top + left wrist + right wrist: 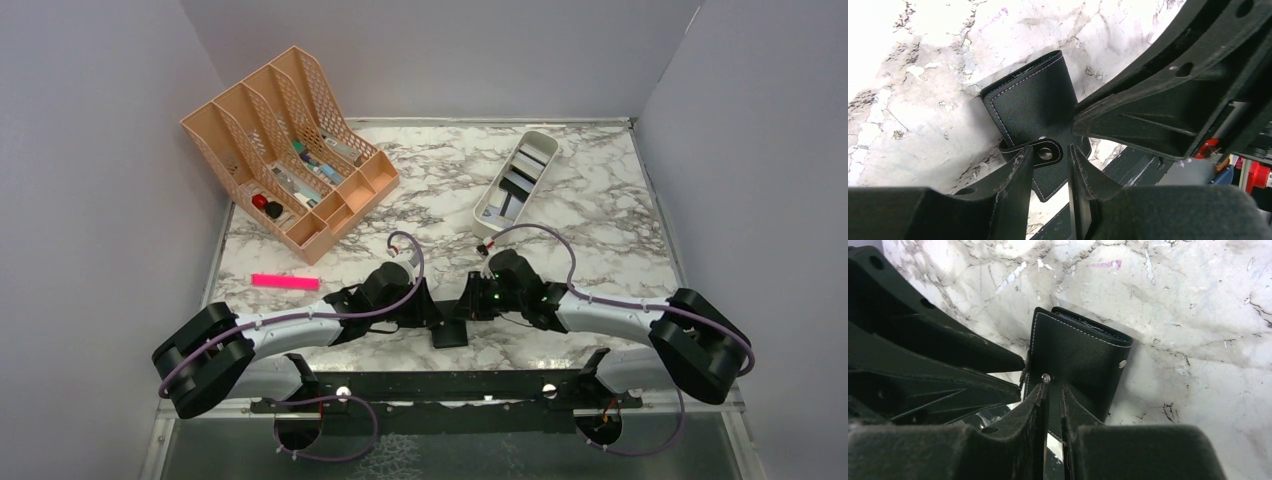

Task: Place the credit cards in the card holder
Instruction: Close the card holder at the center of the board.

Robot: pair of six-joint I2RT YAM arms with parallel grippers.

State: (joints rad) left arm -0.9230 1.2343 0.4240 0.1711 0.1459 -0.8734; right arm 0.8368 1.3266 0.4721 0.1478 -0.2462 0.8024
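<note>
Marble tabletop [600,200], grey walls [450,50]. Credit cards [520,185] lie in a white tray [500,172], upper right. Bottom centre, the right gripper [1053,389] is over the black card holder [1078,357]; the left gripper [1049,165] straddles its snap tab [1045,154], grip unclear.

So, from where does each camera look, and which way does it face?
Top external: above and behind, facing down on the marble table; left arm, right arm show.
Left wrist: on the left arm, facing the card holder; both arms' jaws show.
Right wrist: on the right arm, facing the card holder; both arms' jaws show.
Shared: the card holder.
</note>
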